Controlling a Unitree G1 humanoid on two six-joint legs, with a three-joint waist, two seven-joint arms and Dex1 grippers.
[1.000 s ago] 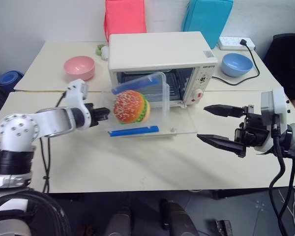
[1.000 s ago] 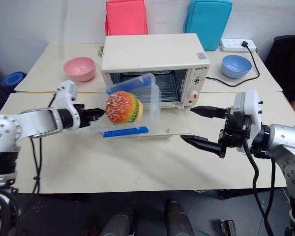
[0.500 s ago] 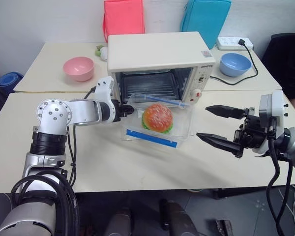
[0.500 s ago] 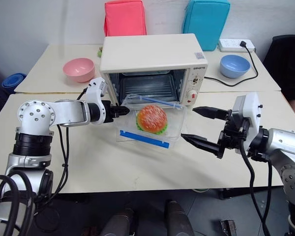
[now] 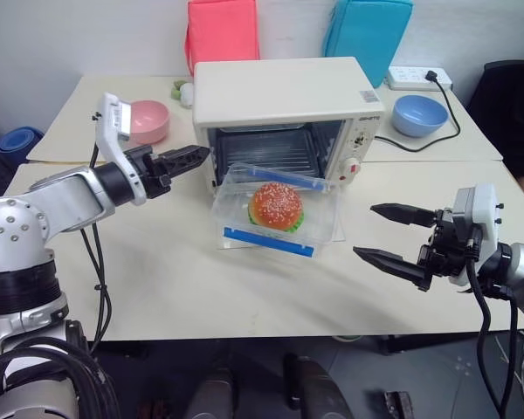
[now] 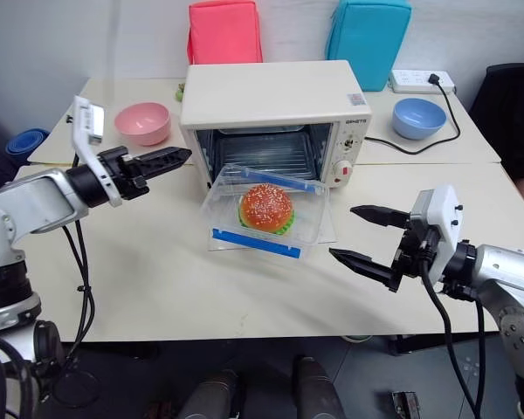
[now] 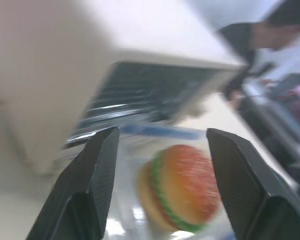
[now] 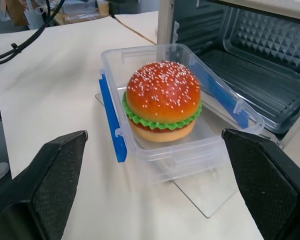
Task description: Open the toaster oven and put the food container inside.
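The cream toaster oven (image 5: 284, 92) stands at the table's back with its glass door (image 8: 206, 199) dropped flat. The clear food container (image 5: 275, 212) with blue clips and a sesame burger inside rests level on that door, in front of the oven's mouth (image 8: 260, 55). My left gripper (image 5: 201, 155) hovers open, raised to the container's left near the oven's front corner, holding nothing; its fingers (image 7: 90, 185) frame the burger (image 7: 180, 185). My right gripper (image 5: 364, 230) stands open to the right of the container, clear of it, pointing at it.
A pink bowl (image 5: 142, 118) sits back left and a blue bowl (image 5: 420, 113) back right beside a power strip (image 5: 419, 77) with a black cable. Pink (image 5: 223, 30) and blue (image 5: 367, 30) bags lean behind the oven. Bare tabletop (image 5: 244, 288) lies in front.
The left gripper, shut on the tipped-up container a second ago, set it flat on the door, opened, then rose and drew back left. The right gripper sank slightly.
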